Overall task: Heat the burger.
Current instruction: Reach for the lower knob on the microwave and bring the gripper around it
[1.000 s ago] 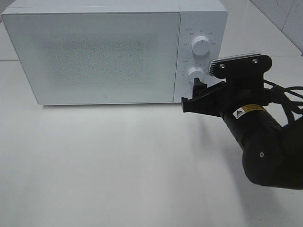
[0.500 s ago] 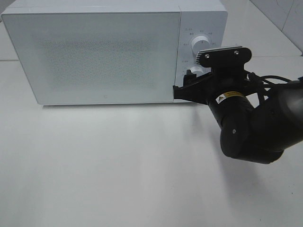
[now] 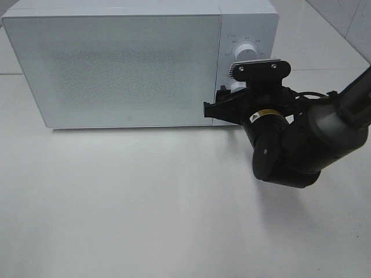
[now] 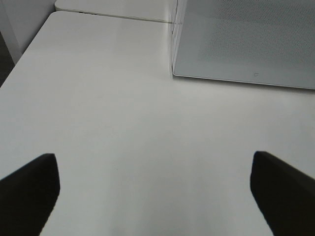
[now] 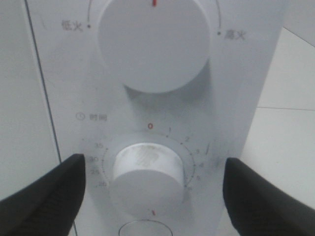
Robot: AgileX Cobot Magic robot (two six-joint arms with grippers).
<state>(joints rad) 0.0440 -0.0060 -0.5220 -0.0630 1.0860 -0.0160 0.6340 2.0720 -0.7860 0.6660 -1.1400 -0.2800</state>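
Note:
The burger is out of view. The white microwave (image 3: 116,63) stands at the back of the table with its door shut. My right gripper (image 3: 223,105) is open at the control panel, its jaws on either side of the lower timer knob (image 5: 147,172). The right wrist view shows the gripper (image 5: 152,194) astride that knob, apart from it, with the upper power knob (image 5: 153,44) above. My left gripper (image 4: 155,196) is open and empty over bare table, short of the microwave's corner (image 4: 246,39). It does not show in the exterior view.
The white table (image 3: 145,202) spreads out in front of the microwave. The right arm's dark body (image 3: 290,145) hangs over the table's right side. The table's left edge (image 4: 19,64) shows in the left wrist view.
My right arm has moved left and closer to the microwave's control panel, bringing the gripper from beside the panel to the lower knob. The door stays shut.

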